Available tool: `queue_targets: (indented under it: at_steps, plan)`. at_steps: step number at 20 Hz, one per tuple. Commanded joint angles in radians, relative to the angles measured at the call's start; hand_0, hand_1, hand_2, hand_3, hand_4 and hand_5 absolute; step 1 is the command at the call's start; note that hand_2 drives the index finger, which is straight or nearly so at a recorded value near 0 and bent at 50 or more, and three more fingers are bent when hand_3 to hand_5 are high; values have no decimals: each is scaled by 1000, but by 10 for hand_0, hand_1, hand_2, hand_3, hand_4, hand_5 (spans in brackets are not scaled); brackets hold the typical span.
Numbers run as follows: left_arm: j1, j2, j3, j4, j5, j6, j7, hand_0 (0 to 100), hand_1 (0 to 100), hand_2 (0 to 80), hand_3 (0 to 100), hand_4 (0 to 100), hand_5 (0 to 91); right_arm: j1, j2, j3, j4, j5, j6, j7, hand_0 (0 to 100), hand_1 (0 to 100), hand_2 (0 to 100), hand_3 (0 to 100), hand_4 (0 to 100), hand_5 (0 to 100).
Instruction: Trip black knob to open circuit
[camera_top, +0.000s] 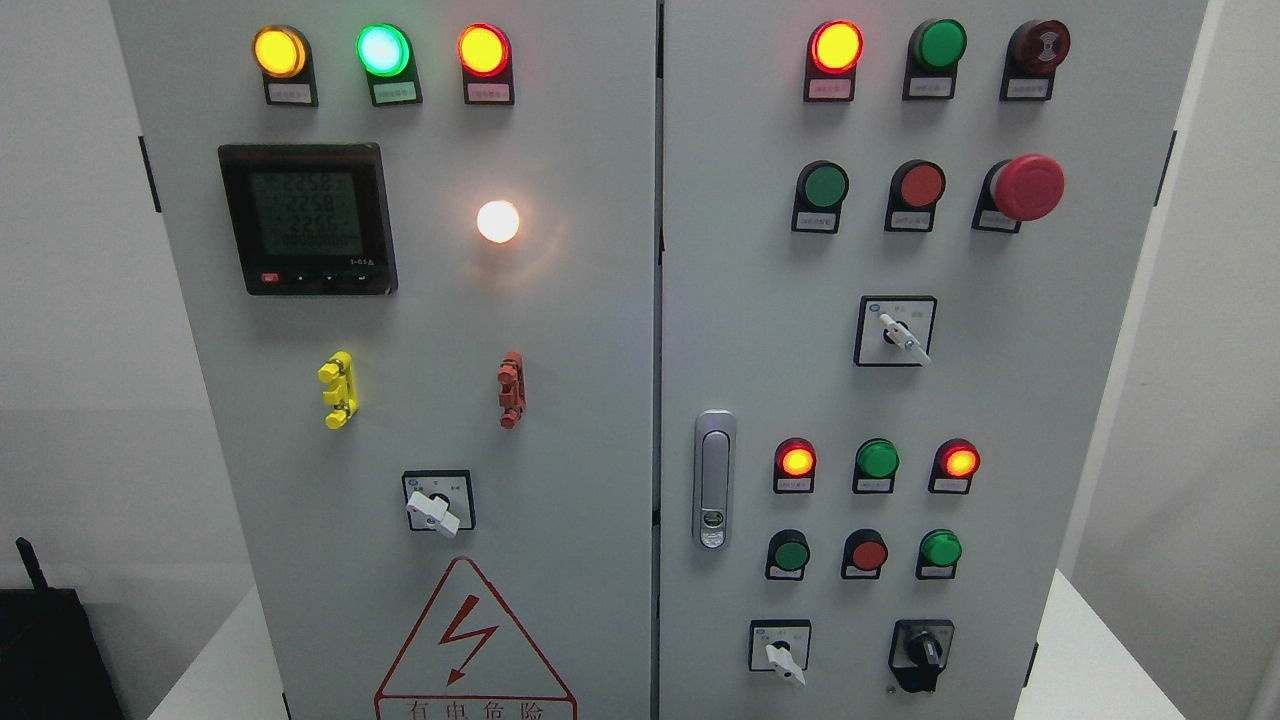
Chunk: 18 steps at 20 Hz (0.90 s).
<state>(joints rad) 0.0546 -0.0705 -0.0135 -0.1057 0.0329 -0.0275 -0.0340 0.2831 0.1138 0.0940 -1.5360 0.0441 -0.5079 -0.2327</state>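
Head view shows neither hand, so whether they are released or clenched cannot be told. Low on the right door of the grey cabinet (560, 330), the black knob (922, 652) sits at the bottom right corner, its long axis upright. A red-bordered warning triangle (474, 650) with a lightning bolt reads 有电危险.

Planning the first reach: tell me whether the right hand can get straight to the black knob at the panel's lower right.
Probably yes: the black knob sits exposed on the right door, nothing covering it. Neither hand is in view, so actual reach is unconfirmed.
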Motion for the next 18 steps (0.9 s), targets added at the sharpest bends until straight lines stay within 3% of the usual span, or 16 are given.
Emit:
queue_targets:
  at_steps: [1,18]
  plan:
    - [-2,0,1,0,2,-2,0,120,389,0,0,0,0,-15,4,-2,-45,-3,17,9,789,799,0,1000,997,918]
    - [-2,-2,1,0,2,-2,0,120,389,0,0,0,0,-133,-5,-17,-107,-26,134,10,824,810,0,1000,1000,917]
